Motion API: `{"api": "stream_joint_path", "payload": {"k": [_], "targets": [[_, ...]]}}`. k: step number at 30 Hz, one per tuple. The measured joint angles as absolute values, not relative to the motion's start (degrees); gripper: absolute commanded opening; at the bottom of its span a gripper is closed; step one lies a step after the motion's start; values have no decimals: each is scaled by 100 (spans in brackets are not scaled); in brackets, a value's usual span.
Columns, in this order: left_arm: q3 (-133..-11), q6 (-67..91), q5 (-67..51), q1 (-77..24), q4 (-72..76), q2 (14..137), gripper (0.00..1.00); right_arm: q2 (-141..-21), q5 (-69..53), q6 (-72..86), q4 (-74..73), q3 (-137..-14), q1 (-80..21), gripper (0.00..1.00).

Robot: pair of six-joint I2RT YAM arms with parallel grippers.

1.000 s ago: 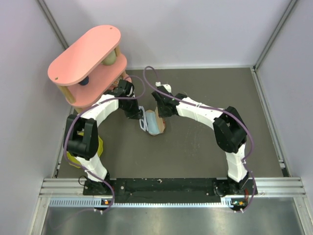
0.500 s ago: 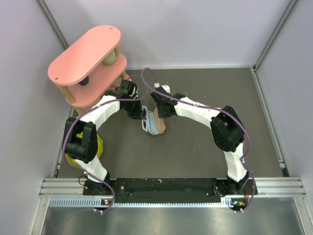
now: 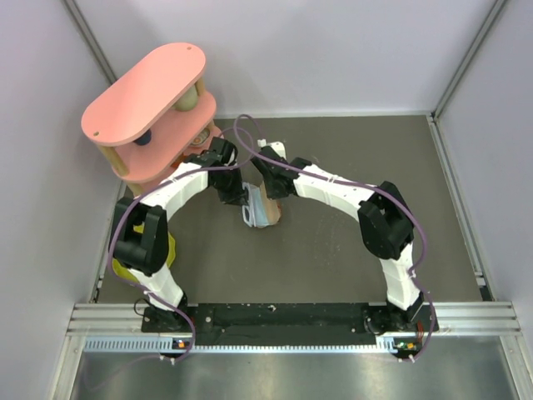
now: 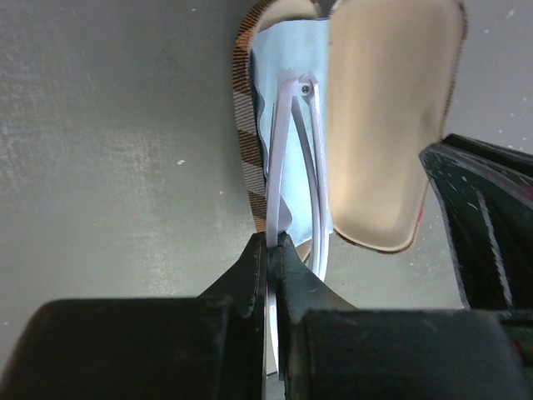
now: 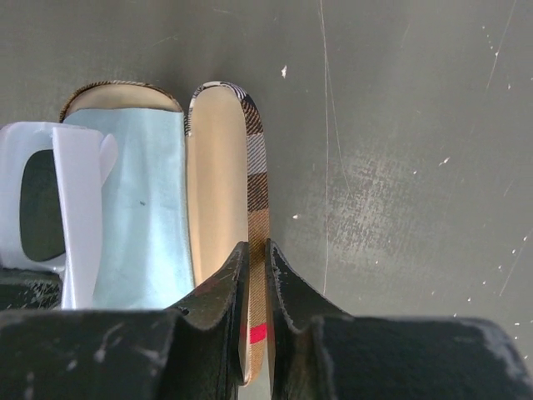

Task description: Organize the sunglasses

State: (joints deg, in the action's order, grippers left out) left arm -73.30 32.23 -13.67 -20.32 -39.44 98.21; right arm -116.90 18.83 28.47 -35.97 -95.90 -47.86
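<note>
The sunglasses (image 5: 79, 208) hang over the open plaid case (image 5: 256, 179).
Your left gripper (image 4: 271, 246) pinches them, long axis along the case's length; your right gripper (image 5: 256, 250) clamps the lid's edge, so lower straight in.

Two matching robot arms, the left arm (image 3: 179, 187) and the right arm (image 3: 337, 190), are each built from smooth, glossy white shell segments joined by bulky matte black joint housings. A thin purple cable (image 3: 420, 237) runs outside each arm in loose loops, from the end farthest from the fingers up to the wrist just behind them. That far end of each arm is a black base (image 3: 162, 317). The left gripper (image 4: 272, 243) and the right gripper (image 5: 257, 252) are all black. Each has two thick fingers (image 5: 221, 292) that taper to narrow flat tips, and behind the tips their dull surfaces are speckled with pale scuffs and fine scratches.
</note>
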Motion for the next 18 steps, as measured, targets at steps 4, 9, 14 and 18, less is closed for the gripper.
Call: {"api": "stream_joint_path", "payload": {"k": [4,9,14,18], "targets": [[-7330,3242,-1186,-2040,-3948,9950,0,-11692,1905,2840,-3610,-9614,-4823,10],[-7330,3271,-1020,-2064,-3957,10154,0,-11784,1944,2808,-3629,-9682,-4904,10],[-7393,3293,-845,-2104,-4071,10243,0,-11793,1944,2810,-3612,-9782,-4976,10],[-7496,3304,-757,-2128,-4145,10315,0,-11832,1951,2810,-3645,-9852,-4982,10]]}}
